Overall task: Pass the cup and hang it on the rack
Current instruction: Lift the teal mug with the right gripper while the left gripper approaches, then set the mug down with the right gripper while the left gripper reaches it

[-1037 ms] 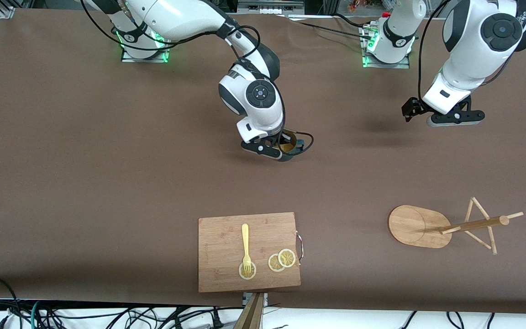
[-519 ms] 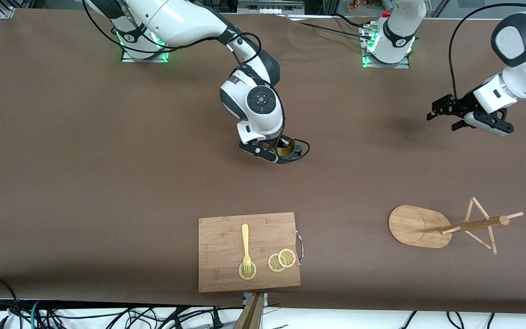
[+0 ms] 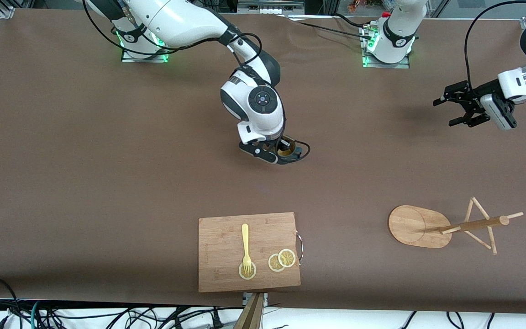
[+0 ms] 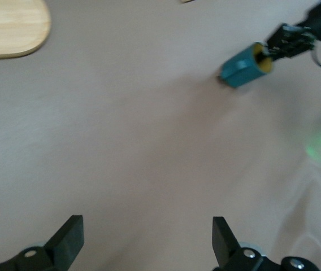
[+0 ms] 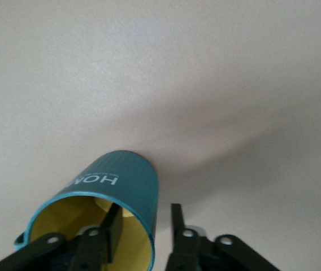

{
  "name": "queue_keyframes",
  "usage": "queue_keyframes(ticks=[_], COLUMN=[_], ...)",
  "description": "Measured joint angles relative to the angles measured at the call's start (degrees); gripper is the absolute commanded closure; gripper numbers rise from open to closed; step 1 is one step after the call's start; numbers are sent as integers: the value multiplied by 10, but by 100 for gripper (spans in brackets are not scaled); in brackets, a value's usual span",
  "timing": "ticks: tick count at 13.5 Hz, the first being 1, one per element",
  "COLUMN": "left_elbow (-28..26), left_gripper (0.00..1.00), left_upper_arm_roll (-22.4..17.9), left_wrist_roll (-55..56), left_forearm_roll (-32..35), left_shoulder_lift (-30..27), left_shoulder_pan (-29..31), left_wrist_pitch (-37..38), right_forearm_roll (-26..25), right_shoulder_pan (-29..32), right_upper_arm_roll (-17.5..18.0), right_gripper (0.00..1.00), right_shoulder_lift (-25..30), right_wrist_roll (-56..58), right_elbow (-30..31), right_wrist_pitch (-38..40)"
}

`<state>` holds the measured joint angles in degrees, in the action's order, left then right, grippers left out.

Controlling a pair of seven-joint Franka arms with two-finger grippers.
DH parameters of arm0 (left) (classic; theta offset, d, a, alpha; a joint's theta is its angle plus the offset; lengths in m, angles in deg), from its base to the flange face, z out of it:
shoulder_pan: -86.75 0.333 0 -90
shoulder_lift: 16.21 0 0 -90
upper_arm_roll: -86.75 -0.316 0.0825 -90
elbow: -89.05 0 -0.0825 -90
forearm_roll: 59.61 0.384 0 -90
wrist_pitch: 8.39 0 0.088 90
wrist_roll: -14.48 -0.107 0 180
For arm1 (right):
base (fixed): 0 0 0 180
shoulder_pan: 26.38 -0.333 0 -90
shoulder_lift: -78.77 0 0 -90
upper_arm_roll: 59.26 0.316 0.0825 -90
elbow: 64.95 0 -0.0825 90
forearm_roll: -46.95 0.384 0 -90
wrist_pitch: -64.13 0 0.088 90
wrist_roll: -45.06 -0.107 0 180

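Note:
The teal cup (image 3: 287,148) with its yellow inside stands on the table's middle, also visible in the left wrist view (image 4: 243,68). My right gripper (image 3: 283,153) is down at the cup's rim. In the right wrist view its fingers straddle the cup (image 5: 115,183) wall, one inside and one outside. The gripper (image 5: 146,217) is open, with a gap showing on both sides of the wall. My left gripper (image 3: 458,106) hangs open and empty over the table at the left arm's end, its fingers (image 4: 70,237) wide apart. The bamboo rack (image 3: 471,225) stands nearer the front camera.
A wooden cutting board (image 3: 219,274) with a yellow fork (image 3: 245,244) and lemon slices (image 3: 282,260) lies near the front edge. The rack's oval base (image 3: 409,224) shows in the left wrist view too (image 4: 11,25). A black cable loops beside the cup.
The right gripper's fingers have parted from the cup wall and it has sunk slightly. The left arm has swung toward its end of the table and turned its gripper toward the cup.

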<state>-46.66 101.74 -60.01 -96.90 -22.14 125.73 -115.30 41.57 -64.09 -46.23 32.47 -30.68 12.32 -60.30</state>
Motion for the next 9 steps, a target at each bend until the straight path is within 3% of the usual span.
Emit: queue_keyframes(ticks=[4, 9], left_elbow=[-2, 0], left_gripper=[0, 0], left_upper_arm_roll=[0, 18], left_wrist_roll=[-218, -338], left_forearm_roll=[-77, -170], left_shoulder_lift=[105, 157], left_shoulder_pan=[45, 43], left_wrist_pitch=[28, 72], right_forearm_roll=[-4, -4], right_shoulder_pan=[3, 65], right_upper_arm_roll=[-6, -11], right_gripper=[0, 0], right_shoulder_lift=[3, 30], right_wrist_roll=[25, 179], right_elbow=[-81, -146], right_wrist_pitch=[116, 245])
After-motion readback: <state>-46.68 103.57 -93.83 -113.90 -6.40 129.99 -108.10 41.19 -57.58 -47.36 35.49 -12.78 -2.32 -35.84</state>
